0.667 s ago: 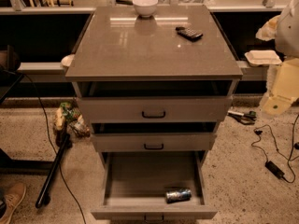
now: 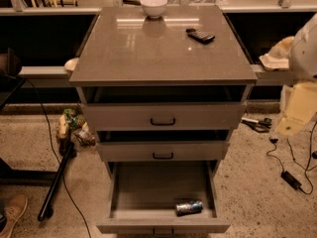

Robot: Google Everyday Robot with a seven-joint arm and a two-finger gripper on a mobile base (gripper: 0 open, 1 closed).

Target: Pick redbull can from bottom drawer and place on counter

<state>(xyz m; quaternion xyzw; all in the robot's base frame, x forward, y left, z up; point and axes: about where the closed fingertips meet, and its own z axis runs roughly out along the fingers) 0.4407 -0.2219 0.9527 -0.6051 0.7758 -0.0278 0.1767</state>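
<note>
A: Where is the redbull can (image 2: 189, 207) sitting?

B: It is lying on its side in the bottom drawer (image 2: 143, 192), which is standing pulled open. The can is resting near the front right corner, close to the front wall.

A: And the bench (image 2: 148, 58)?

B: It is carrying a white bowl (image 2: 153, 6) at the rear edge and a black remote (image 2: 200, 35) to the right, apart from the bowl.

A: Claw?

B: The claw (image 2: 298, 110) is hanging at the right edge, well apart from the can. Released or clenched: released.
</note>
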